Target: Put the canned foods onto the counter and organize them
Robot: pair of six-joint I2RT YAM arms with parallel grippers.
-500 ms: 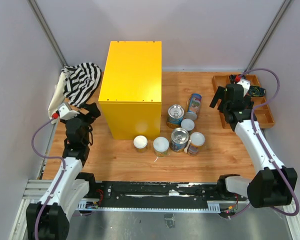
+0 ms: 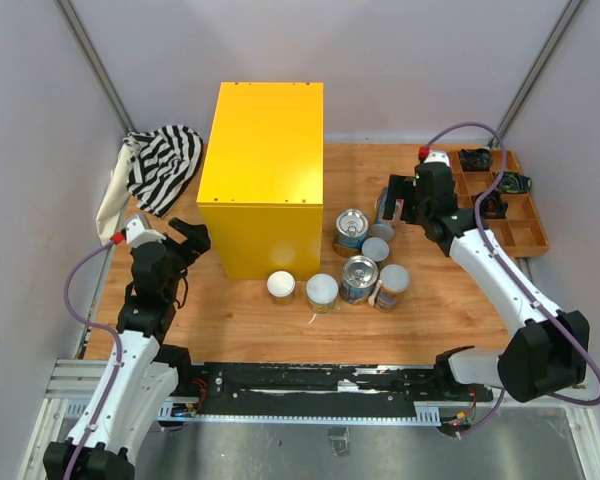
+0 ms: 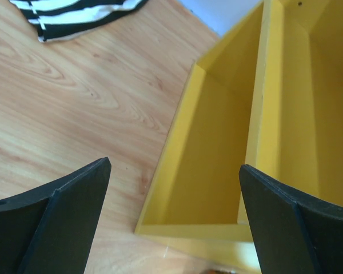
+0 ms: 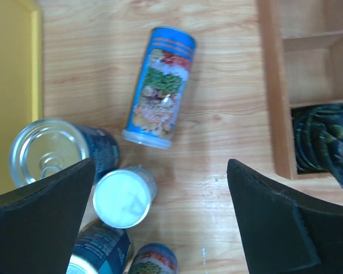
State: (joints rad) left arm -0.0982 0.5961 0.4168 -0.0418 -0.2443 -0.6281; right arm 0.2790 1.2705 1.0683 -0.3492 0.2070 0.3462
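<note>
Reading the overhead view as a clock face with the arm bases at 6 o'clock, nothing is sitting on the counter (image 2: pixel 265 150) yet. Its flat yellow top is lying bare, so the whole job appears to be waiting. All seven canned foods (image 2: pixel 359 277) are crowding together on the wooden table (image 2: pixel 450 300) just off the counter's 4 o'clock corner. Most are standing, with one tall blue can (image 4: pixel 160 85) lying on its side at the cluster's 12 o'clock end. The right gripper (image 4: pixel 161 165) is hovering above that lying can, jaws spread wide and holding nothing. The left gripper (image 3: pixel 174 165) is waiting at the counter's 8 o'clock side, jaws equally wide apart and empty, facing a hollow yellow side split by an inner panel. The right arm is working in a lane between the counter's wall at 9 o'clock and the brown tray (image 2: pixel 528 238) at 3 o'clock. The standing cans are touching or nearly so, leaving little space for fingers. A striped cloth (image 2: pixel 160 165) is lying at the counter's 10 o'clock. The top is offering ample open room, though its edges are unguarded, so a can set near one could probably tip off.
</note>
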